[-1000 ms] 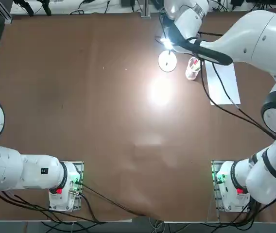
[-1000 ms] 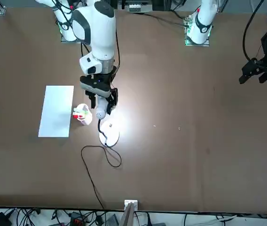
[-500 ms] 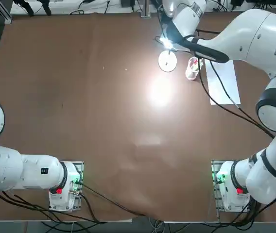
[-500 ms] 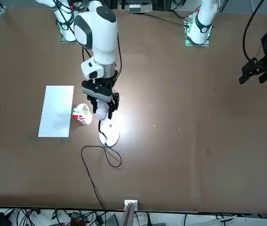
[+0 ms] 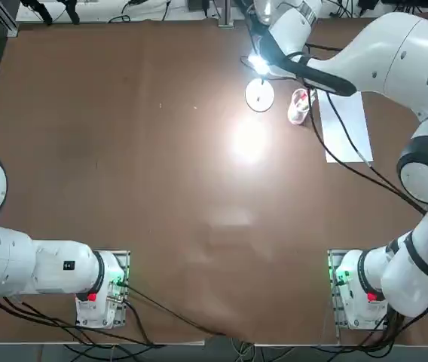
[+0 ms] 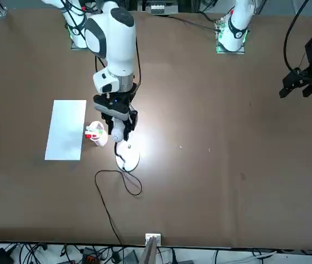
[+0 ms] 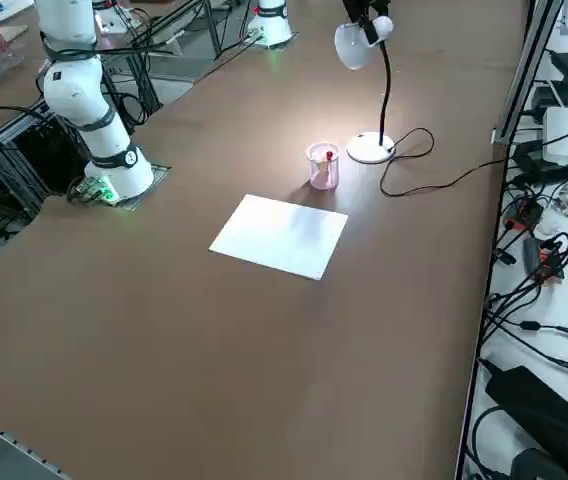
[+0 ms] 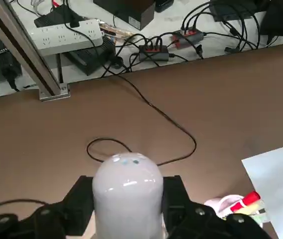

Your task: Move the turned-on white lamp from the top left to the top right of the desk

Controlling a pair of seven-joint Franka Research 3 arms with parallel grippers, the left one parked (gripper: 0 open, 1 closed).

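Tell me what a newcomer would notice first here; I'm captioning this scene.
Probably the glowing lamp at the desk's far side, its head clamped between the right gripper's fingers. Next, the white paper sheet lying on the brown desk, with the pen cup between sheet and lamp.

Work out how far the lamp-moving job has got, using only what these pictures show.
Done: the right hand has closed on the head of the lamp, which is lit.

In hand: the lamp, its round base beside the pen cup, with the paper beyond the cup.

Left: carrying it to the desk's top right, setting it down and letting go.
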